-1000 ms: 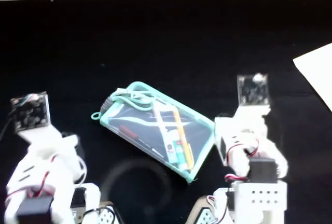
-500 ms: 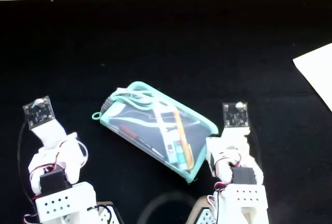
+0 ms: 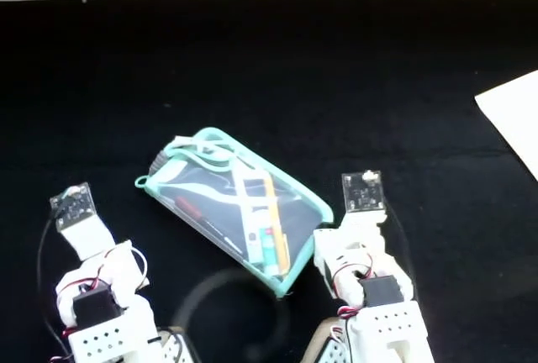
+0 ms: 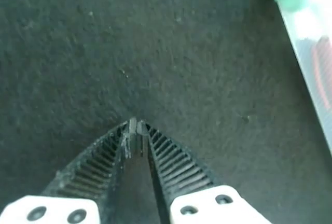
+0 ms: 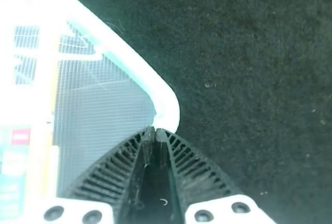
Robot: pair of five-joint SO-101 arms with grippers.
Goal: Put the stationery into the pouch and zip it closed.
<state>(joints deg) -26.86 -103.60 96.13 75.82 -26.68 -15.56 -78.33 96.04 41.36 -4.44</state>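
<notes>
Compared with a second ago, both of my arms are drawn back and folded low at the near edge of the table. The pouch sits a little further toward my left side than before.

The pouch is a mint-edged, see-through case lying flat on the black cloth between my two arms. From above, its long axis runs on a diagonal, from the far left down to the near right. The end with the small tab and looped cord points to the far left, toward my left arm. The opposite rounded corner points toward my right arm. The stationery lies inside it: a yellow pencil and pens lie angled more steeply than the pouch's long axis. A red pen lies along the near long edge.

My left claw is pressed together on nothing, its tips over bare cloth, with a green corner of the pouch off to one side and apart from it.

My right claw is also pressed together. Its tips sit right at the pale rim of the pouch's rounded corner; I cannot tell whether they touch it.

A white sheet lies at the table's right edge, well apart from the pouch.
</notes>
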